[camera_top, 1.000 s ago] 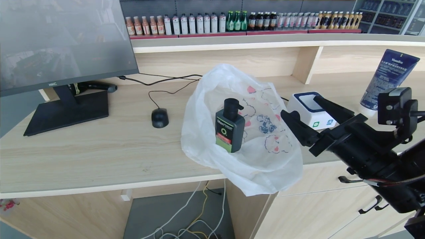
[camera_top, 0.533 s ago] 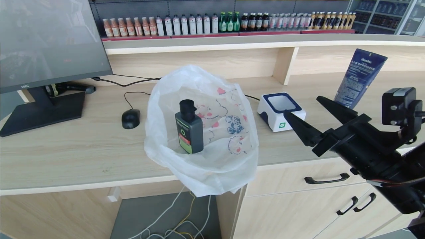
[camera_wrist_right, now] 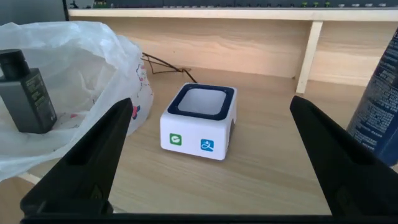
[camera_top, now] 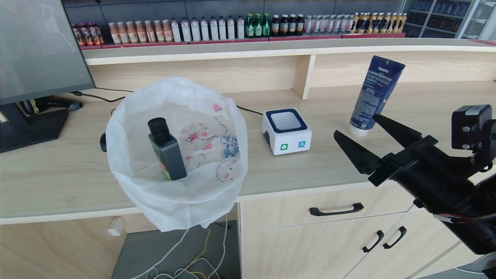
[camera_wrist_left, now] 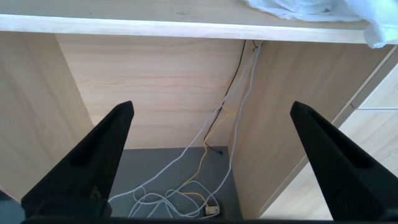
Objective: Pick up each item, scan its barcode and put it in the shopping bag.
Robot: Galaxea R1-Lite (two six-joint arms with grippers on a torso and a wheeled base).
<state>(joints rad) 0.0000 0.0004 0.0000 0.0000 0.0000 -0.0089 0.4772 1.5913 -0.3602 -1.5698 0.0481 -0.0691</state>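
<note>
1. A dark blue lotion tube (camera_top: 376, 95) stands on its white cap at the far right of the wooden checkout counter (camera_top: 329, 166), well apart from the shopping bag (camera_top: 128, 128). It looks to be the item not yet scanned.
2. The right gripper (camera_top: 355, 124) hangs just near of the tube with its black, tapered fingers spread wide and nothing between them.
3. The step in hand is judged to be the reach for the tube. Next, the fingers would need to close across its soft, flattened body without tipping it, then turn its barcode toward the scanner.
4. The barcode scanner (camera_top: 286, 131), a white box with a navy-rimmed window on top, sits between tube and bag.
5. The bag, a thin translucent film printed with cartoon figures, sags crumpled over the counter's near edge. A dark, rectangular pump bottle (camera_top: 166, 155) stands upright inside it.
6. The left gripper (camera_wrist_left: 211, 106) is also fully open and empty, held low before the recess under the counter, where loose cables (camera_wrist_left: 214, 152) trail down.
</note>
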